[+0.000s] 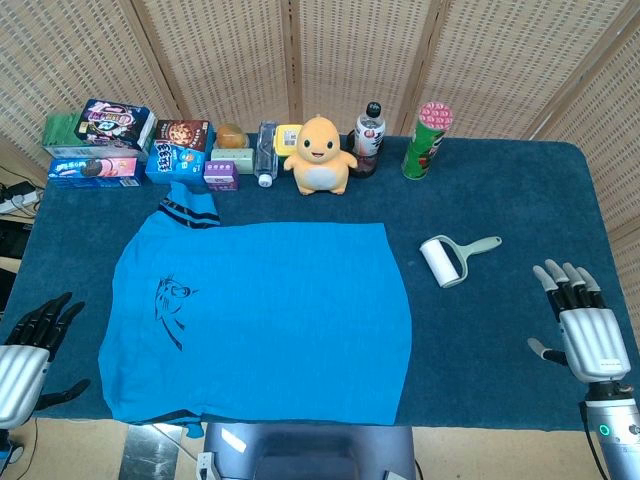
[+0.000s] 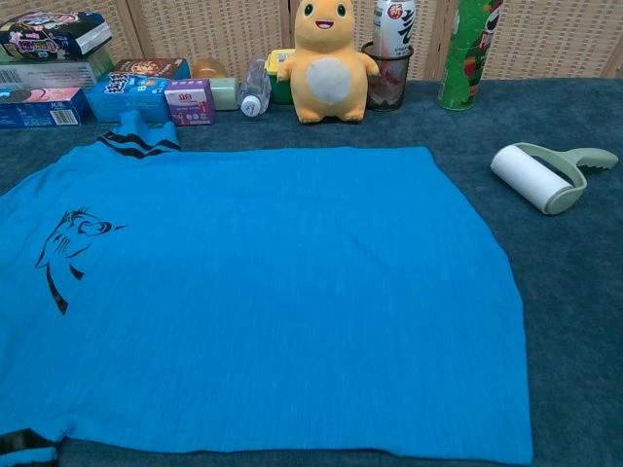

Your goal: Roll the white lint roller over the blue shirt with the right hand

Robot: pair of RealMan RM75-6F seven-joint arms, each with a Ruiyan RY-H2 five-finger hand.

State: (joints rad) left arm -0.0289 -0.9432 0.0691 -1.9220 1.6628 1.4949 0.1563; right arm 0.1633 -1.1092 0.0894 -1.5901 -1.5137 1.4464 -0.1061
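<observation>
The blue shirt (image 1: 265, 315) (image 2: 253, 292) lies flat across the middle of the dark blue table (image 1: 510, 190), a striped sleeve toward the back left and a black print on its left side. To its right, apart from it, lies the white lint roller (image 1: 445, 261) (image 2: 531, 177) with a pale green handle (image 1: 485, 244) pointing right. My right hand (image 1: 585, 325) hovers at the table's near right edge, fingers spread, holding nothing, well in front of and right of the roller. My left hand (image 1: 32, 350) is open at the near left edge. Neither hand shows in the chest view.
Along the back edge stand snack boxes (image 1: 100, 140), a small bottle (image 1: 265, 152), an orange plush toy (image 1: 320, 155) (image 2: 329, 60), a drink bottle (image 1: 368, 138) and a green chip can (image 1: 427, 140) (image 2: 469, 53). Wicker screens close the back.
</observation>
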